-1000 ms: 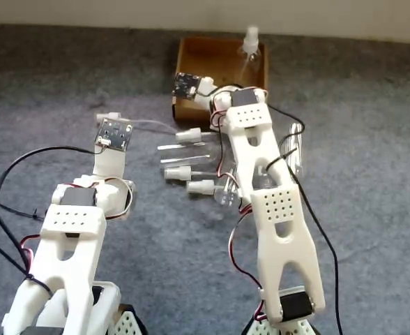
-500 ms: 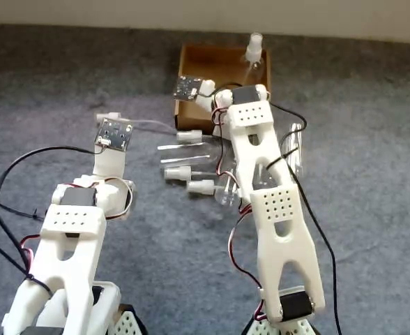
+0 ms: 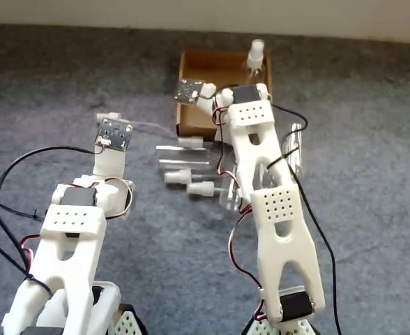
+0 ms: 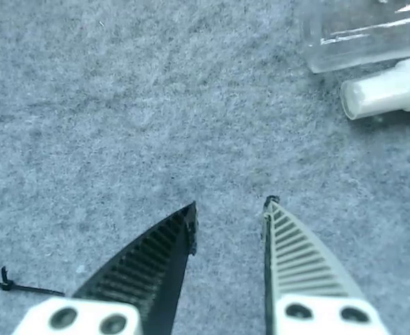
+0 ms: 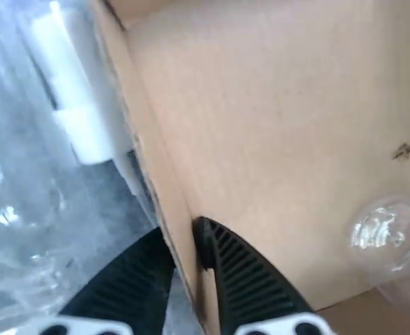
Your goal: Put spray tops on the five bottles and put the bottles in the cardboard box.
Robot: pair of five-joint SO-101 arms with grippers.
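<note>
On the cardboard box (image 5: 275, 105) wall the right gripper (image 5: 183, 234) pinches, one fingertip partly hidden; well apart, the left gripper (image 4: 231, 204) has its fingers spread.

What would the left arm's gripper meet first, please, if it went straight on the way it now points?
Probably the grey carpet: the open left gripper points at a bare patch. The clear plastic bottle and white spray top lie aside of that line, though depth is unclear.

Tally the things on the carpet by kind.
cardboard box: 1
capped bottle in the box: 1
loose spray tops: 3 plain to see
clear bottles lying on the carpet: 2 plain to see; the right arm may hide more
Total: 7
</note>
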